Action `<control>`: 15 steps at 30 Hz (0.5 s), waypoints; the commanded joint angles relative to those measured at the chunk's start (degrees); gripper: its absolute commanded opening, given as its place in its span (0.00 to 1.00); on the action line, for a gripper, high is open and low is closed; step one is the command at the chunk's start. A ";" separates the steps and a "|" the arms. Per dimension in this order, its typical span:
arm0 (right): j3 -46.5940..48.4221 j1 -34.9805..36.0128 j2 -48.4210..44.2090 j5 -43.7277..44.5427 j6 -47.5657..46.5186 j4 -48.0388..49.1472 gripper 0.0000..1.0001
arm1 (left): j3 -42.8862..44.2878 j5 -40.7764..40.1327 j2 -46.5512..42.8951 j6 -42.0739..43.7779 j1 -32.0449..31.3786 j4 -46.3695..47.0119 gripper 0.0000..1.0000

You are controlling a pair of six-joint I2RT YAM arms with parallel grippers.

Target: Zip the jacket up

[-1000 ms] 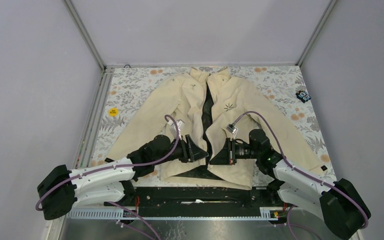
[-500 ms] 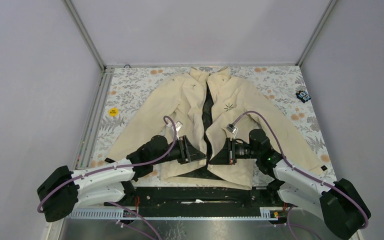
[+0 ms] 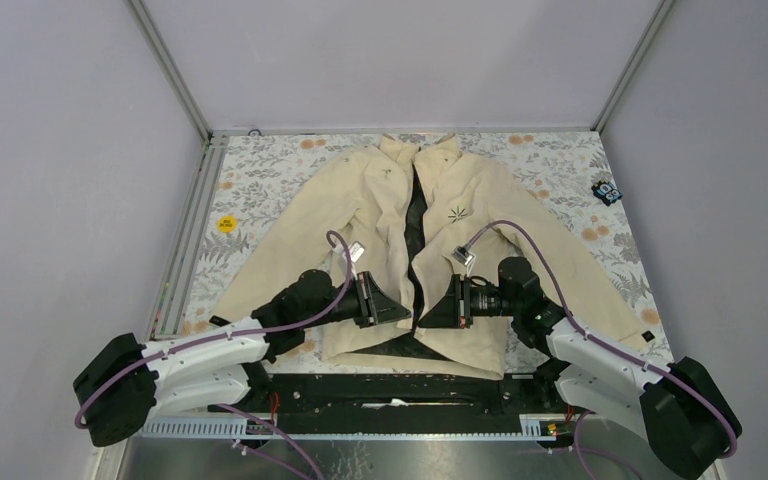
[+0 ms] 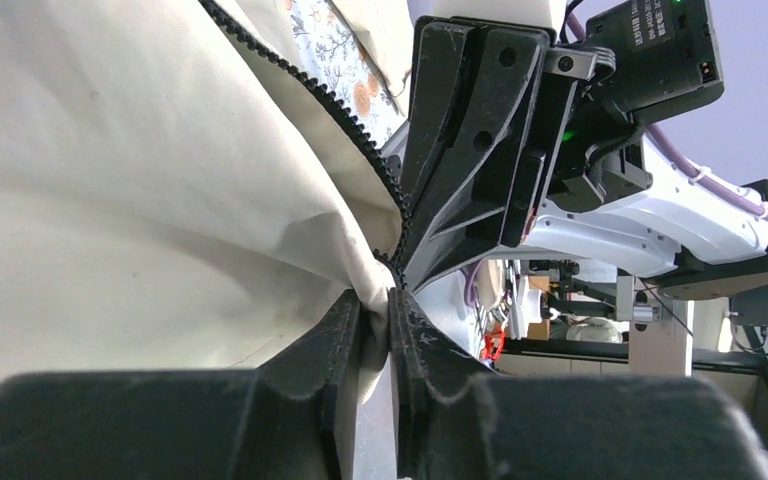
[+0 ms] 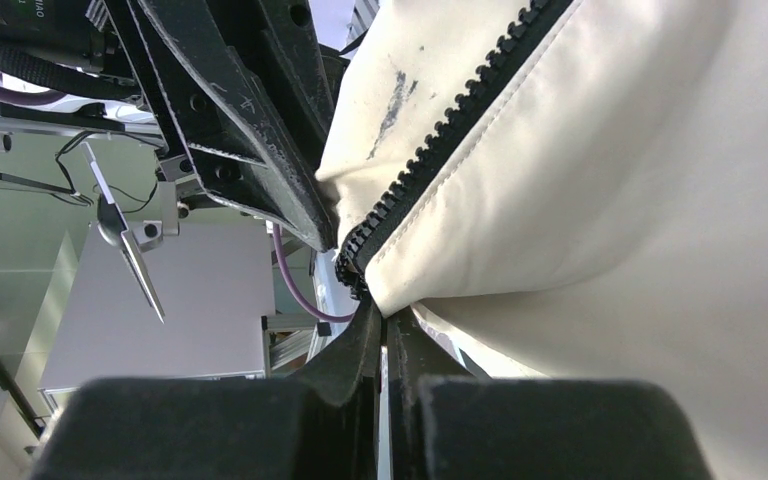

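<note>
Jacket (image 3: 465,190) lies flat and unzipped on the counter (image 3: 270,170), its long axis running away from the arms, collar far, hem nearest. Left tool (image 4: 375,312) pinches one front edge by the zipper (image 4: 355,125) near the hem; right tool (image 5: 381,322) is clamped on the facing edge.

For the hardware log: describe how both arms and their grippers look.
The left arm and right arm have white shells with black joints and bases; a purple cable loops along each. The left gripper and right gripper are black, with tapered wedge-shaped fingers.
</note>
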 commanded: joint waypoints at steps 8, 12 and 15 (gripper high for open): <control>3.33 -0.37 0.59 -2.03 4.62 4.55 0.00 | 5.45 0.00 1.22 14.66 0.03 -4.12 0.00; 3.70 -0.36 0.77 -1.96 6.02 2.80 0.00 | 5.48 0.42 0.70 17.49 -0.03 -3.30 0.00; 2.88 -0.37 1.90 -1.67 9.33 4.42 0.00 | 5.30 -1.12 -1.04 18.81 -0.10 -4.58 0.00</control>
